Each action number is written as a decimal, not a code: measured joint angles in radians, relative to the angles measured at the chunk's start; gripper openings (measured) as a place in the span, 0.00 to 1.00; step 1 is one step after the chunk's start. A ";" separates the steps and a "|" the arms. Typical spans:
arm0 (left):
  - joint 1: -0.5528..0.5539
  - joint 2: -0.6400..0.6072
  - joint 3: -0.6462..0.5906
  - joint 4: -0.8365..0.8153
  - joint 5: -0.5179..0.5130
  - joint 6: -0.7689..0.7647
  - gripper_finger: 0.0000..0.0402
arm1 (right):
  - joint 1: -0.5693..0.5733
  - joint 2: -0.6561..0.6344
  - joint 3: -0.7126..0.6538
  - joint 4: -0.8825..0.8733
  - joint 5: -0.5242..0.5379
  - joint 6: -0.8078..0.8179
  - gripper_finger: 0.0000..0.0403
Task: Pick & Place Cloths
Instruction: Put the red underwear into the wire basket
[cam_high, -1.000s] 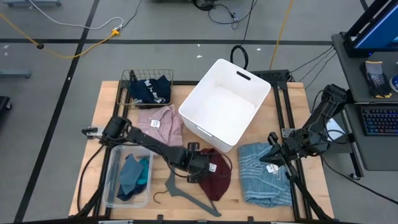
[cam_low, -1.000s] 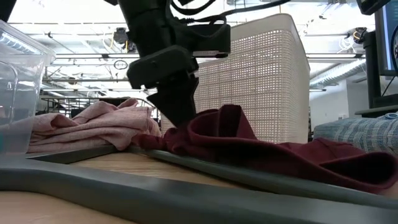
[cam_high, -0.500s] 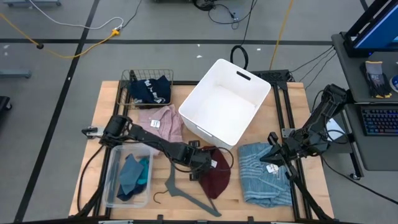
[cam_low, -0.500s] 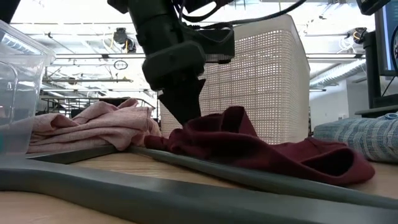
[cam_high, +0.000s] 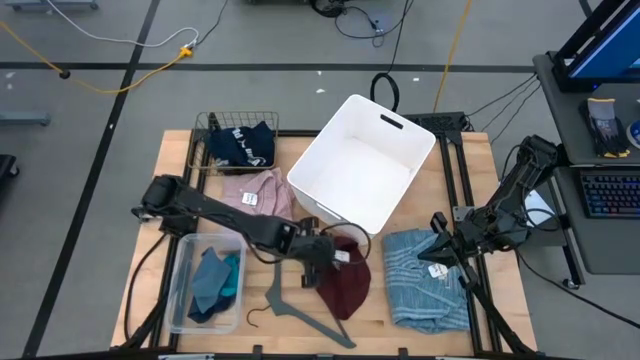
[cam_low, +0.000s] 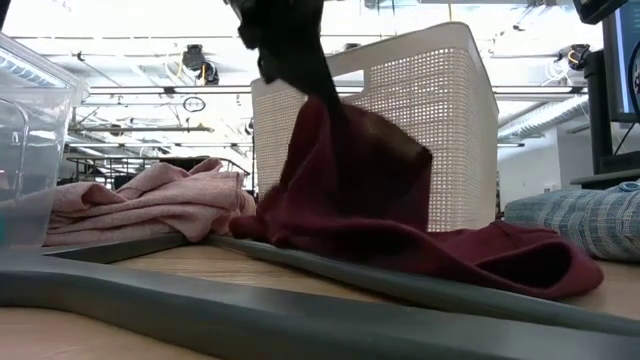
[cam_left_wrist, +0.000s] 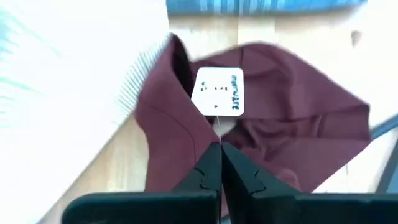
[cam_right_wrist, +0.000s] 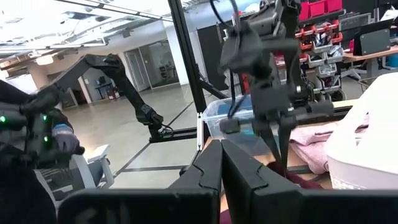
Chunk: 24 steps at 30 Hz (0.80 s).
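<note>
My left gripper is shut on the maroon cloth in front of the white bin, and it shows at the top of the low view. The cloth's white tag lies just past the shut fingers. My right gripper waits, shut, high above the far part of the light-blue ribbed cloth. The pink cloth lies flat left of the bin. The navy piece sits in a wire basket. The teal pieces lie in a clear tub. My left gripper pinches a raised fold of the maroon cloth close to the tag's string, coming from above with the fingers pointing down. The held part hangs in a peak below the fingers. The cloth's far end stays on the table, partly over the hanger.
The white bin stands tilted at the table's far middle, right beside the lifted cloth. The grey hanger lies on the near edge under the maroon cloth. The clear tub is near left and the wire basket far left.
My left gripper has shut and risen straight up. It has pulled the left part of the maroon cloth up from a low heap into a tall hanging peak. The right end has stayed on the table.
</note>
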<state>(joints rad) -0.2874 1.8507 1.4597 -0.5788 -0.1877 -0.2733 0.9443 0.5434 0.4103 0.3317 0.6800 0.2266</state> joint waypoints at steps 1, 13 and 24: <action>0.000 -0.015 0.000 0.000 -0.008 0.000 0.00 | 0.000 0.000 0.000 0.000 0.000 -0.002 0.00; -0.028 -0.230 0.000 0.006 -0.182 -0.025 0.00 | 0.000 0.000 0.000 0.000 0.000 -0.004 0.00; -0.119 -0.453 0.000 0.079 -0.491 0.014 0.00 | 0.000 0.000 0.000 0.000 0.000 -0.008 0.00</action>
<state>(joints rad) -0.4069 1.3980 1.4601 -0.4993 -0.6789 -0.2589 0.9443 0.5434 0.4103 0.3317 0.6801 0.2188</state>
